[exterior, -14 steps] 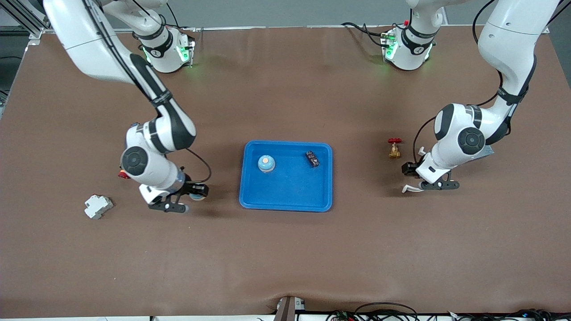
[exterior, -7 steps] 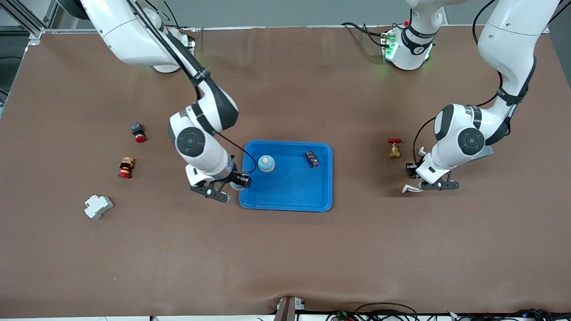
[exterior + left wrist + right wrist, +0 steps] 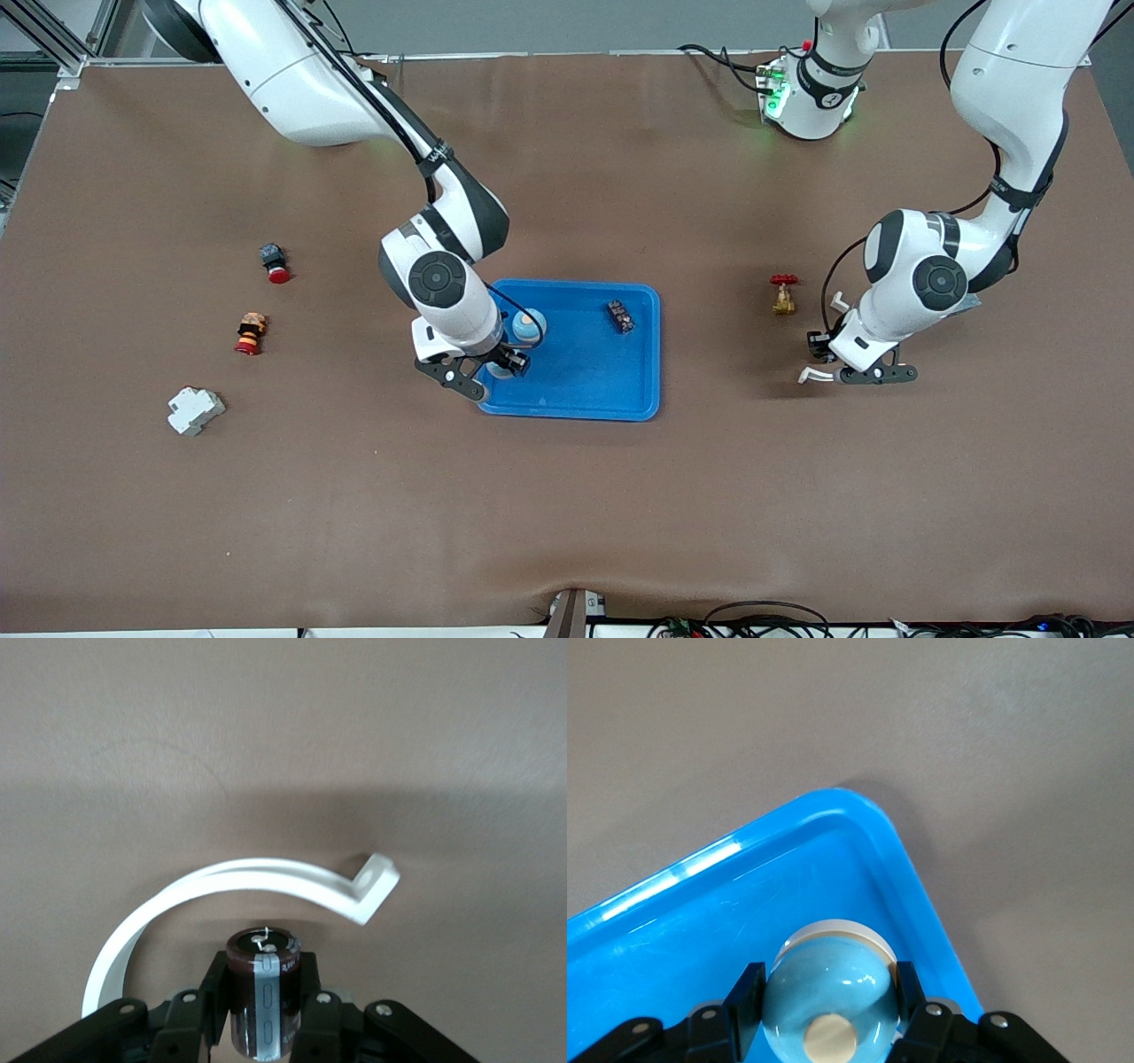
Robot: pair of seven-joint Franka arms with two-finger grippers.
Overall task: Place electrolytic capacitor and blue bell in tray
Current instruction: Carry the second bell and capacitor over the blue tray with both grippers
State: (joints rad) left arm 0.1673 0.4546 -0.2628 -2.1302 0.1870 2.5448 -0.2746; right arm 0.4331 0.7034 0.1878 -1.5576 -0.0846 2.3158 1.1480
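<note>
The bright-blue tray (image 3: pixel 611 399) lies mid-table. My right gripper (image 3: pixel 496 370) is shut on a light-blue bell (image 3: pixel 502 372) and holds it over the tray's corner toward the right arm's end; the right wrist view shows this bell (image 3: pixel 833 979) between the fingers (image 3: pixel 749 992) above the tray's rim (image 3: pixel 859 815). A second blue bell (image 3: pixel 530 323) and a small dark part (image 3: pixel 620 316) lie in the tray. My left gripper (image 3: pixel 840 361) is shut on a dark electrolytic capacitor (image 3: pixel 263 988), low over the table toward the left arm's end.
A white curved strip (image 3: pixel 266 877) lies on the table by the left gripper. A red-handled brass valve (image 3: pixel 783 294) stands between the tray and the left gripper. Toward the right arm's end lie a red button (image 3: pixel 275 263), an orange-red part (image 3: pixel 251 333) and a white breaker (image 3: pixel 195 410).
My right arm has carried the bell from the table near the white breaker to over the tray's corner. The left gripper has barely shifted.
</note>
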